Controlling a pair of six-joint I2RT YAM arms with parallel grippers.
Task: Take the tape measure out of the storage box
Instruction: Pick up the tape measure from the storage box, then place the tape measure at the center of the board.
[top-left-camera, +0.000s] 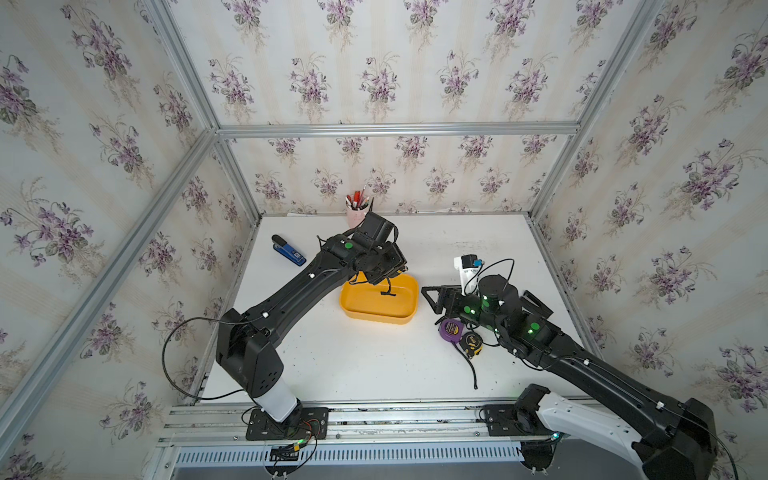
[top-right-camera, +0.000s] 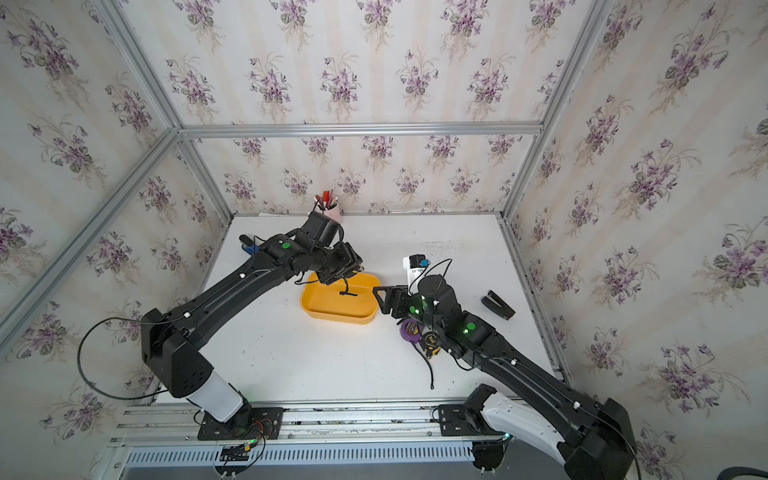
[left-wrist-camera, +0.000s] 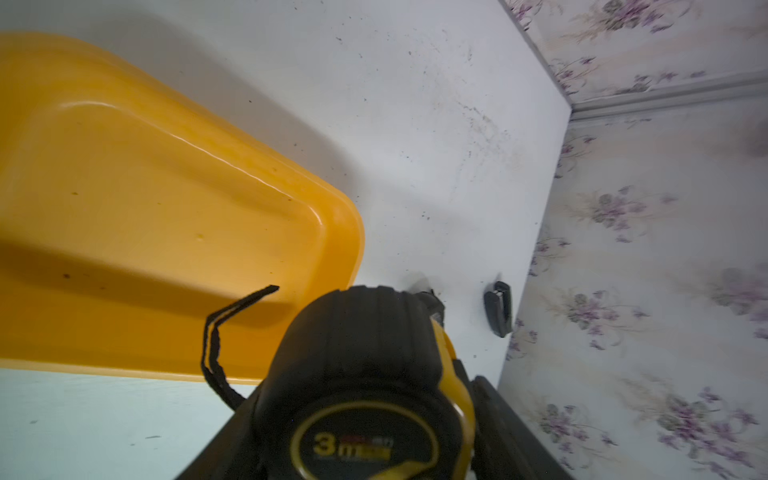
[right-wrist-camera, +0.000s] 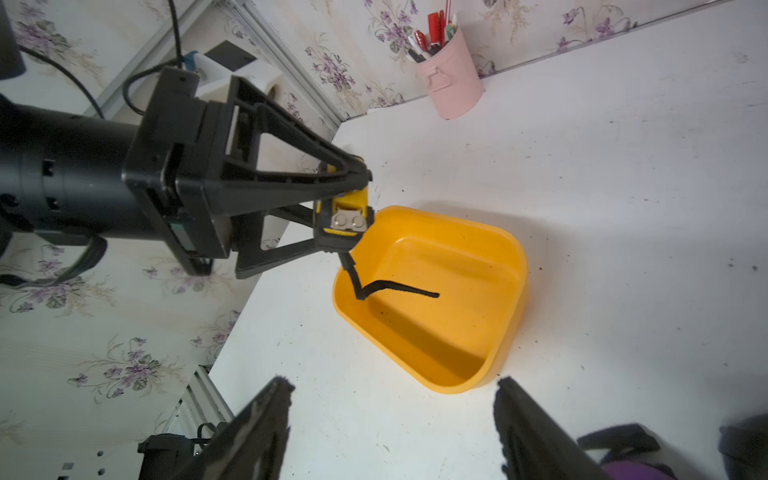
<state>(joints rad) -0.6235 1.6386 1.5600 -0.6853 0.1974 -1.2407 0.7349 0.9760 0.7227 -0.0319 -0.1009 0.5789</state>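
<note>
The storage box (top-left-camera: 376, 318) (top-right-camera: 336, 318) is a shallow yellow tub in the middle of the table, and nothing lies in it except a strap end. My left gripper (top-left-camera: 392, 272) (right-wrist-camera: 347, 212) is shut on a black-and-yellow tape measure (left-wrist-camera: 353, 340) (right-wrist-camera: 347, 199). It holds the tape measure raised over the box's far rim. The tape measure's black strap (right-wrist-camera: 395, 289) (top-left-camera: 388, 293) hangs down into the box. My right gripper (top-left-camera: 430, 297) (right-wrist-camera: 392, 384) stands open and empty just right of the box, well above the table.
A purple tape measure (top-left-camera: 451, 330) and a black-and-yellow one (top-left-camera: 473, 345) lie on the table under my right arm. A pink pen cup (top-left-camera: 356, 212) stands at the back and a blue stapler (top-left-camera: 289, 251) at the back left. A black clip (top-right-camera: 498, 305) lies on the right.
</note>
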